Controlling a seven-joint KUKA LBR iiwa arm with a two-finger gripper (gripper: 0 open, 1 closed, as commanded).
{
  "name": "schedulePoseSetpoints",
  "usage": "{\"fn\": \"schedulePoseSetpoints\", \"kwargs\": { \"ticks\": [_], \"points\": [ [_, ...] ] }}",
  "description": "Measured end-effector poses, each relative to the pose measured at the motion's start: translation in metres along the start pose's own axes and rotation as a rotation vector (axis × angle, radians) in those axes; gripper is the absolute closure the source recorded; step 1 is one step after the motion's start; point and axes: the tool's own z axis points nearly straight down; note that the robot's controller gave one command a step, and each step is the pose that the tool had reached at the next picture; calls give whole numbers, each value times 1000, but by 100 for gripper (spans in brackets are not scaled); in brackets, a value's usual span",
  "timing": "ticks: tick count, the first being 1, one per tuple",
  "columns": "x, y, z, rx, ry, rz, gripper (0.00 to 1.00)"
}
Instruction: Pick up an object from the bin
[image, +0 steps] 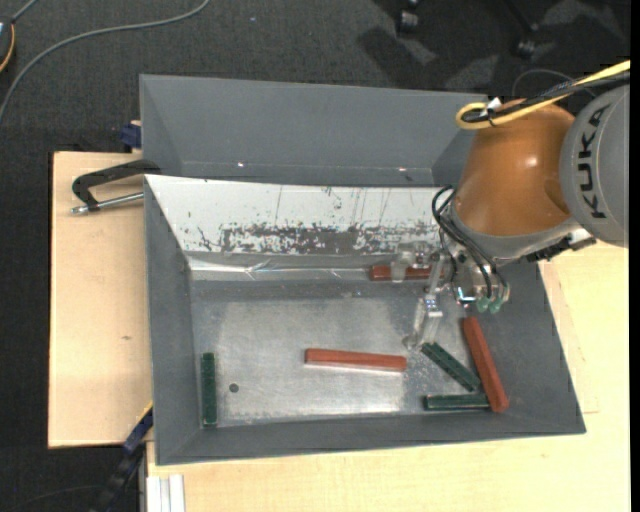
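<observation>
Over the right of the bin (170, 300) floor: gripper (432, 322), hung low beneath the orange wrist cover (510, 190). Released or clenched: cannot tell.

Nearest to the tip, toward the view's lower right: green bar (448, 366), flat on the floor. Long axis slanted; upper end at the left, almost under the gripper; lower end pointing at the front right corner. Judged the likeliest pick.

Just left of that upper end: right end of red bar (355, 361). Long axis nearly across the bin, pointing left to mid-floor, well clear of the walls.

Close along green bar's right: second red bar (483, 362), steeper slant; contact not resolvable. At their lower ends: second green bar (455, 402), crosswise. Far left, well apart: third green bar (208, 388), lying front to back.

For green bar: shift slightly right and forward, turn wrist to close across the slant, descend. Risk: crowding from second red bar.
</observation>
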Motion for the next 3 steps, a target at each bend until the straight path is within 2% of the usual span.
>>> {"fn": "schedulePoseSetpoints", "kwargs": {
  "ticks": [1,2,3],
  "points": [
    [52,41,111,0,1,-222,0],
    [49,40,108,1,-7,-220,100],
    [-1,-5,-25,3,-25,-88,100]
  ]
}}
